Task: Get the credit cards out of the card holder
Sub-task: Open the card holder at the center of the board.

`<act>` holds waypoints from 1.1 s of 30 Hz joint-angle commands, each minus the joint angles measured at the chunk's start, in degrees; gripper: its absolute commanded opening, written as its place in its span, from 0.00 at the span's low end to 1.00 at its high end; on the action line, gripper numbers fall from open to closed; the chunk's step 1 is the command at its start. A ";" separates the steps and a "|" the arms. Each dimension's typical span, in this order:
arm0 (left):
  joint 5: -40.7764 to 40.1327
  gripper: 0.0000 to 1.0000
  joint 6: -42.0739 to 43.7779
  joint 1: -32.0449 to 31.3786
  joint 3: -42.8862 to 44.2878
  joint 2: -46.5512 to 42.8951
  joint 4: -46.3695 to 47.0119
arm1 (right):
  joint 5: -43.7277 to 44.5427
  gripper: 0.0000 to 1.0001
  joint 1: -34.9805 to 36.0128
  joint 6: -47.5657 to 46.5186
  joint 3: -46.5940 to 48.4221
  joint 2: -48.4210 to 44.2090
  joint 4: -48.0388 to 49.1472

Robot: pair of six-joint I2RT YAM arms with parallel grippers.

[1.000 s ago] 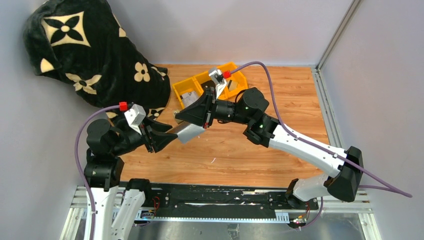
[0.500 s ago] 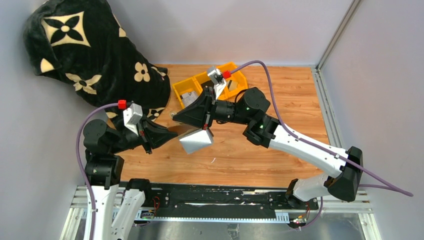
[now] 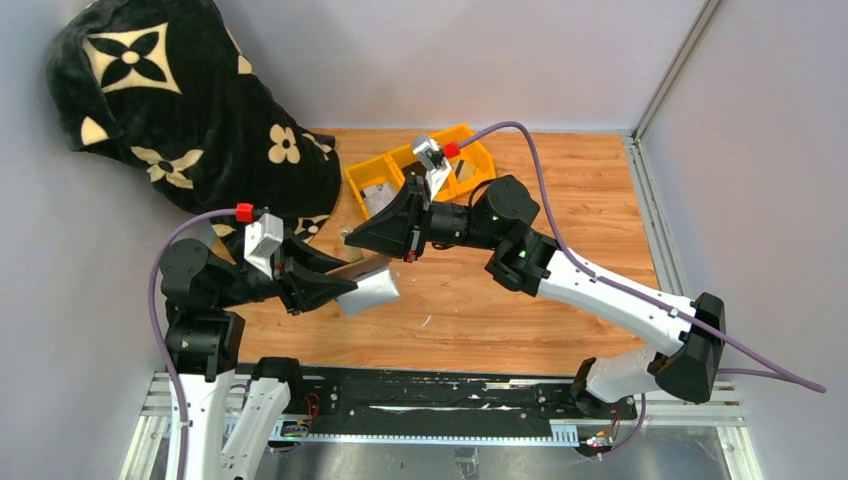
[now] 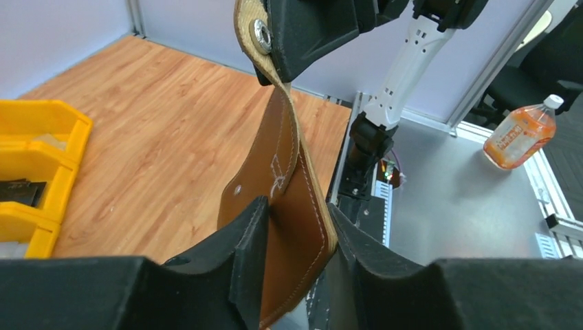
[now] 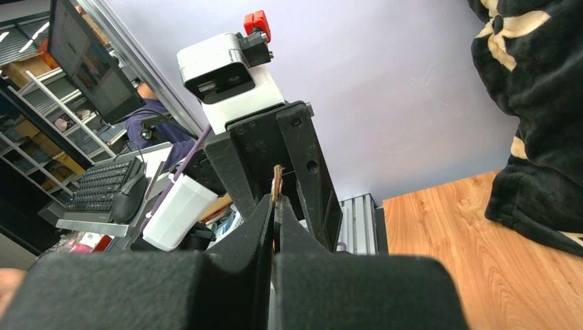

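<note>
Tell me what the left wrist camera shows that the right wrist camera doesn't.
Only left wrist: the card holder seen on its brown face, its snap tab pinched by the right gripper, the yellow tray, an orange bottle. Only right wrist: the black floral blanket, a keyboard, the left arm's white camera. Both: the holder between the left gripper fingers, and the wooden table.

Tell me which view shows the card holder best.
Left wrist view: the card holder fills the middle, brown leather and snap clear. The top view shows a small silver face; the right wrist view, only a thin edge.
</note>
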 commanded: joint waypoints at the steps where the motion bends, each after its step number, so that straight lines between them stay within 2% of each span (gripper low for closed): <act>1: 1.32 0.31 -0.07 -0.29 -0.71 -0.07 -0.05 | -1.64 0.00 0.70 1.97 1.69 -0.41 4.89; 2: 1.01 0.22 -0.27 -0.24 -0.98 -0.16 0.29 | -1.93 0.00 0.68 2.24 1.91 -0.23 5.07; 6: -1.55 0.01 -7.60 -0.22 -2.73 -0.79 7.51 | -2.49 0.00 0.68 2.73 1.97 0.00 5.21; 11: -6.74 0.00 -19.89 -0.25 -5.90 -1.52 18.55 | -3.68 0.00 0.61 2.38 1.94 0.11 4.63; 13: -6.89 0.00 -22.84 -0.22 -5.34 -0.75 20.47 | -5.06 0.19 -0.16 1.44 2.07 -0.30 2.27; 14: -6.63 0.00 -24.12 -0.25 -4.57 -0.09 20.65 | -5.99 0.35 -0.97 1.12 1.54 -0.79 1.23; 15: -6.15 0.00 -25.30 -0.23 -3.79 0.70 20.67 | -6.98 0.58 -1.97 0.96 0.60 -1.57 0.73; 16: -5.73 0.00 -26.65 -0.24 -2.92 1.52 20.67 | -8.34 0.73 -3.31 0.83 -0.59 -2.50 0.66; 17: -5.20 0.00 -27.86 -0.22 -2.15 2.29 20.67 | -9.46 0.76 -4.76 0.55 -1.93 -3.77 0.56; 21: -3.34 0.00 -31.56 -0.26 0.59 4.50 20.67 | -13.35 0.78 -10.56 -4.48 -8.06 -9.56 -2.20; 26: -3.00 0.00 -35.59 -0.27 2.87 5.24 20.67 | -8.86 0.79 -12.51 -17.46 -17.13 -18.80 -9.61; 33: -1.95 0.00 -39.51 -0.22 3.44 5.92 20.76 | -13.53 0.82 -12.42 -22.27 -25.20 -22.97 -3.07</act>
